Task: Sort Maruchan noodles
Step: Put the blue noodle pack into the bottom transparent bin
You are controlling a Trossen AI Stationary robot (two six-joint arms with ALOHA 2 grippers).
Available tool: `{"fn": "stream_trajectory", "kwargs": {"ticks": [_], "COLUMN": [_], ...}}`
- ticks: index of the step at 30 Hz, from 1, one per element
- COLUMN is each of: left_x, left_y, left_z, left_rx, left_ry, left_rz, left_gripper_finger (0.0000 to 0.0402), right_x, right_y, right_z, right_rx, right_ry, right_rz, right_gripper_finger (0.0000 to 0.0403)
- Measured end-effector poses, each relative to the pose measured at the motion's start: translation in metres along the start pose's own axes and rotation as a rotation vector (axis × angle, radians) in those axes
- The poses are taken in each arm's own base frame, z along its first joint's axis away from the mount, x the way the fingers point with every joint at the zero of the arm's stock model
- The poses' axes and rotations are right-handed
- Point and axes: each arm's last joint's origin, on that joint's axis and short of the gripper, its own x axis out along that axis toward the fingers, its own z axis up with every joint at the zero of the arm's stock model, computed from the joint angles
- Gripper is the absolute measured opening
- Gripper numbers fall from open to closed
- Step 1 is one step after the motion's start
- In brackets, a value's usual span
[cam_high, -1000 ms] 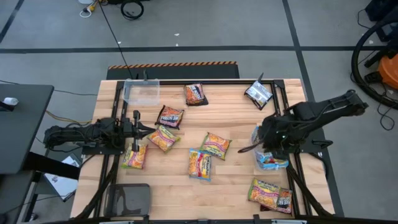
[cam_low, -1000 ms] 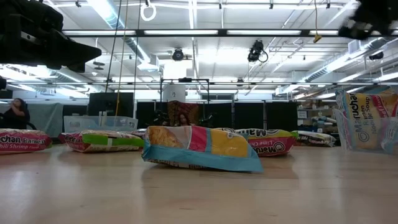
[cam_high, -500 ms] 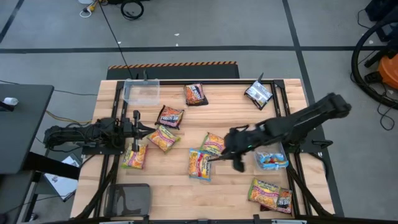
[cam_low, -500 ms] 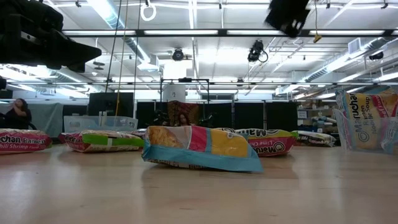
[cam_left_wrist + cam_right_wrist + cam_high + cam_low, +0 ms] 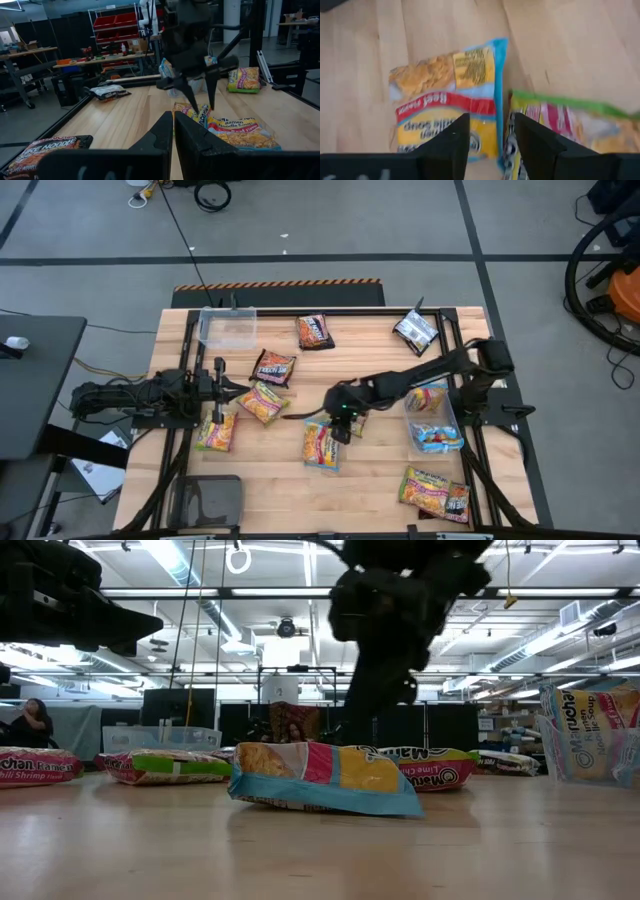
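Several Maruchan packets lie flat on the wooden table. A blue-edged orange packet (image 5: 322,444) (image 5: 447,100) and a green-edged one (image 5: 570,125) (image 5: 420,768) sit side by side at the middle. My right gripper (image 5: 340,423) (image 5: 490,145) hangs open just above the seam between them, pointing down, and I see no touch. Its fingertips show above the blue-edged packet (image 5: 320,780) in the low view. My left gripper (image 5: 225,388) (image 5: 173,135) waits shut at the left side, level over the table, beside two orange packets (image 5: 262,402) (image 5: 215,430).
A clear bin (image 5: 433,420) at the right holds some packets. Another clear bin (image 5: 228,326) stands at the far left. Dark packets (image 5: 314,331) (image 5: 274,367) and a silver one (image 5: 415,330) lie toward the far edge. Two packets (image 5: 435,490) rest at the near right corner.
My right gripper has swung from above the right bin toward the table's left, across to the middle packets, and has come down low over them. The packets have kept their places.
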Motion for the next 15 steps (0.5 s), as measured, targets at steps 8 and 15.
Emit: {"fn": "stream_trajectory", "kwargs": {"ticks": [8,15], "left_x": [0.000,0.000], "left_y": [0.000,0.000], "left_z": [0.000,0.000], "left_rx": [0.000,0.000], "left_ry": [0.000,-0.001], "left_rz": [0.000,0.000], "left_gripper_finger": [0.0025,0.0025], "right_x": [0.032,0.044], "right_y": [-0.006,-0.026], "right_z": [0.029,0.027], "right_rx": [-0.140,-0.132], "right_ry": [0.052,0.174], "right_rz": [0.052,0.080], "right_gripper_finger": [0.0186,0.0181]}}
